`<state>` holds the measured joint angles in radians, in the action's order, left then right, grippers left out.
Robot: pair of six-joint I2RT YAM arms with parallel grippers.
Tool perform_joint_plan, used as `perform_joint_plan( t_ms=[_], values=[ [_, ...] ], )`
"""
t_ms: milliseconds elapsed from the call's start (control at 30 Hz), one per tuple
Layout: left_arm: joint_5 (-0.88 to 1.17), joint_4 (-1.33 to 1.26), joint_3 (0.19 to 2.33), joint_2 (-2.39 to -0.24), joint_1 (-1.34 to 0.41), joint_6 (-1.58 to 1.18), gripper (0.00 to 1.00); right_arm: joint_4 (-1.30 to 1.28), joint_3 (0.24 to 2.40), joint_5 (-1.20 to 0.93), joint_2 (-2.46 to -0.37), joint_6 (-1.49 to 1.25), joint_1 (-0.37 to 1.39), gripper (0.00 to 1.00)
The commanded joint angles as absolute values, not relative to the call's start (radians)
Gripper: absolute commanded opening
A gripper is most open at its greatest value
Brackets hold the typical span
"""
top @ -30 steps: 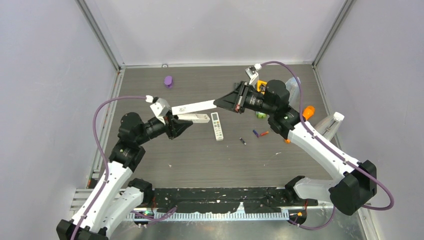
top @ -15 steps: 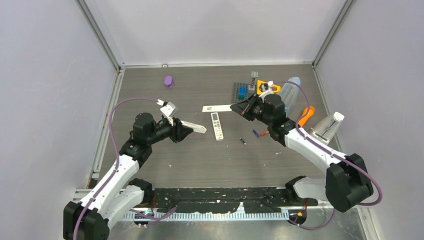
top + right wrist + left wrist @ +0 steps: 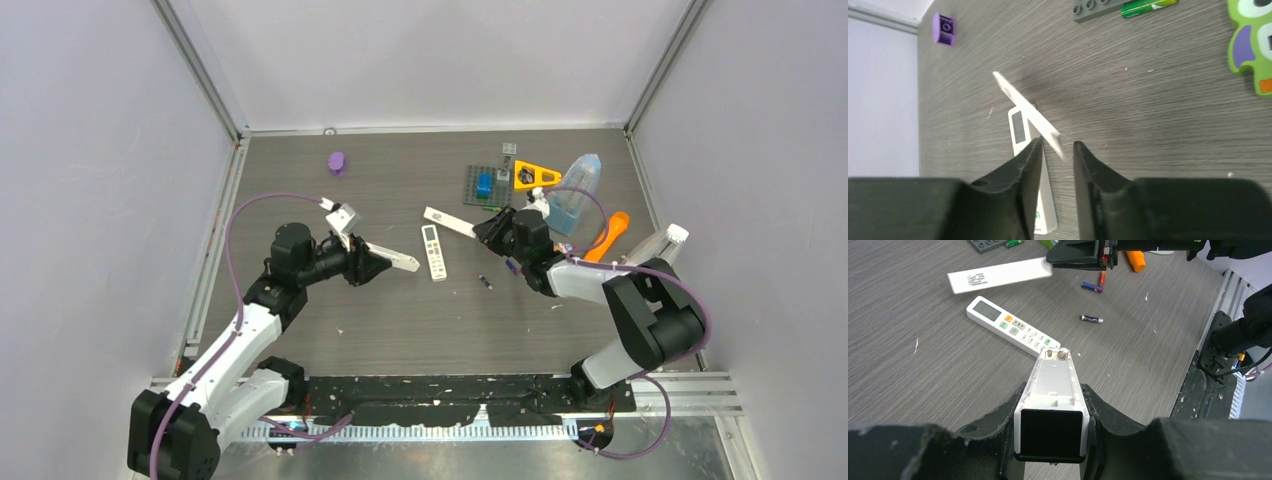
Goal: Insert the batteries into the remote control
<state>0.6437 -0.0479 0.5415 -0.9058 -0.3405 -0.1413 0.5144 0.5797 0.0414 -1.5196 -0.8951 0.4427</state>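
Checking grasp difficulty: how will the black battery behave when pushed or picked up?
The black battery is a thin cylinder lying on its side, so a nudge would probably roll it. It looks rigid, but so small and low that pinching it may be fiddly.

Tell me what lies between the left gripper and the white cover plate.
The buttoned white remote, lying flat; the left wrist view shows it best.

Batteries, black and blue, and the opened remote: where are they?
black battery (image 3: 1091,318): left wrist view, mid-body.
blue battery (image 3: 1092,287): left wrist view, mid-body.
opened remote (image 3: 1054,382): left wrist view, empty battery bay.
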Motion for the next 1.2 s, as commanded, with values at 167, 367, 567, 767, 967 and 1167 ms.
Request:
perform_joint_plan(
  t_ms=[167, 367, 567, 767, 967, 1167],
  values=[
    [0.730, -0.138, 0.593, -0.925, -0.342, -0.117, 0.00, 0.216, 0.721, 0.085, -1.377, -0.655, 0.439, 0.93],
    [0.880, -0.090, 0.653, -0.958, -0.342, -0.113, 0.00, 0.155, 0.774, -0.333, -1.201, -0.388, 0.452, 0.97],
    [1.017, -0.063, 0.689, -0.926, -0.342, -0.132, 0.00, 0.044, 0.821, -0.500, -1.102, -0.079, 0.666, 0.98],
    [1.157, -0.043, 0.699, -0.873, -0.342, -0.095, 0.00, 0.039, 0.842, -0.583, -1.103, 0.042, 0.773, 0.98],
    [1.212, -0.017, 0.688, -0.824, -0.342, -0.057, 0.00, -0.059, 0.941, -0.615, -1.178, 0.116, 0.833, 0.93],
    [1.223, -0.031, 0.698, -0.805, -0.342, -0.082, 0.00, -0.133, 0.997, -0.596, -1.216, 0.141, 0.866, 0.69]
  ],
)
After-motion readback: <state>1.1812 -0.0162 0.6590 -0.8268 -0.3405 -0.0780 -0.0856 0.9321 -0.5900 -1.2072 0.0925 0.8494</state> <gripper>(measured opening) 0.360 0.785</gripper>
